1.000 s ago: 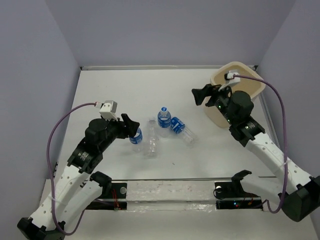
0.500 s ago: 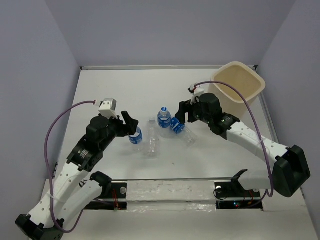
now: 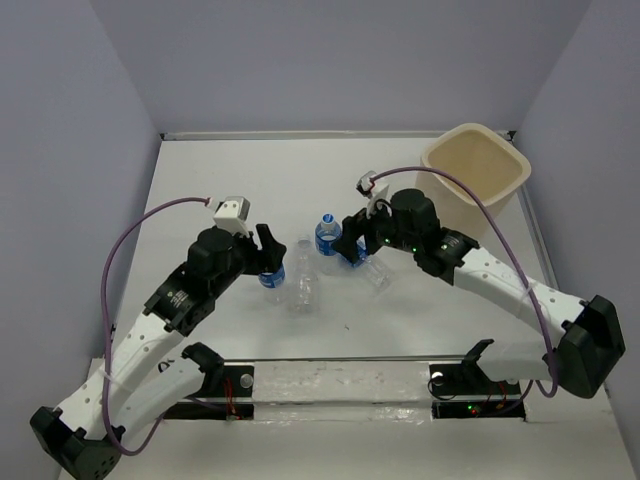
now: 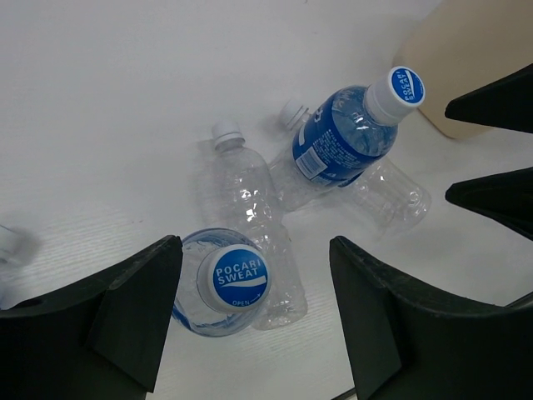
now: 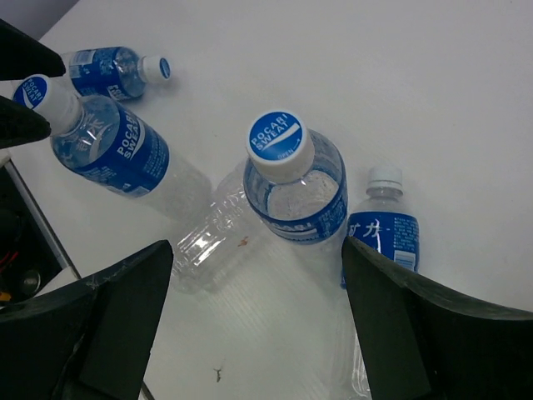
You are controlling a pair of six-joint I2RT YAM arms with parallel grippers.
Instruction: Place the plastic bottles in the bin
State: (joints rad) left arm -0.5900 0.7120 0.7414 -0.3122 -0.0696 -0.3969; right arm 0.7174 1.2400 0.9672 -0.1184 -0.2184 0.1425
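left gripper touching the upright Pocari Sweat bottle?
Cannot tell. Left wrist view: Pocari Sweat bottle sits inside open left gripper; gap at one finger, body overlaps the other's edge.

Plastic bottles, clustered mid-table. Two stood upright, blue-labelled: near bottle at the cluster's 9 o'clock, rear bottle at 12. Plain bottle lay flat between; labelled bottle lay at 3. Bin, beige, sat at the table's 2 o'clock.

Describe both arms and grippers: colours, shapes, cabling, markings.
The left arm and right arm match: white links with black joint housings. The left gripper and right gripper are black, with broad wedge-shaped fingers. A purple cable loops along each arm to a small white box at the wrist. No markings are readable.
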